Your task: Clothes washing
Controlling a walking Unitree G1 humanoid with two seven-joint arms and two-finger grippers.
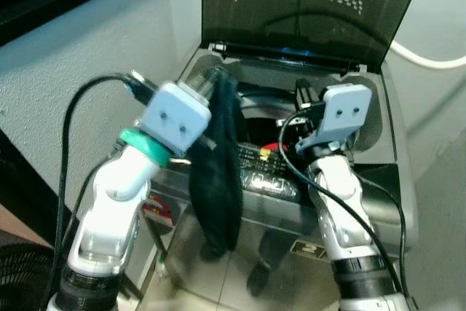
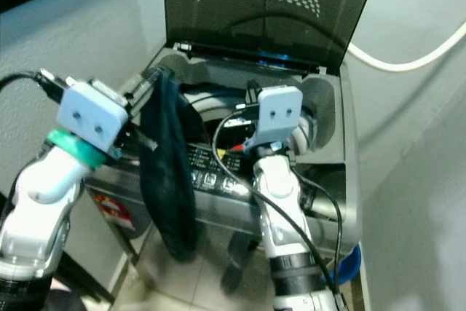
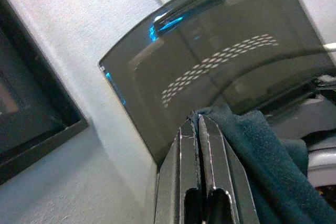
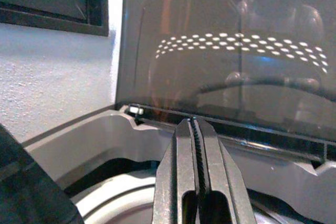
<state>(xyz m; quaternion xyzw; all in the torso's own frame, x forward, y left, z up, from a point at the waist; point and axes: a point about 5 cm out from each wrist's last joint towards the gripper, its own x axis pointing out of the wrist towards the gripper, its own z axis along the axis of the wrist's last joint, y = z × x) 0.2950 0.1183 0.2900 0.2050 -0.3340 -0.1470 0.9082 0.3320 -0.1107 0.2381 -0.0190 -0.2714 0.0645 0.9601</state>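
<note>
Our left gripper (image 3: pixel 198 124) sits closest, fingers pressed together on the top edge of a dark teal cloth (image 1: pixel 217 180). Cloth hangs limp from the pinch, draped down past the front edge of the washer (image 1: pixel 393 180), its lower end in front of the machine's front panel, well above the floor. Grip point lies over the washer's left front corner, beside the drum opening (image 1: pixel 255 118).

Our right gripper (image 4: pixel 195 129) is closed with nothing between its fingers, held over the right side of the opening and pointing toward the raised lid (image 1: pixel 306 5). Lid is smoked, translucent, standing upright at the back. White hose (image 2: pixel 408 56) runs along the wall to the right of the machine.
</note>
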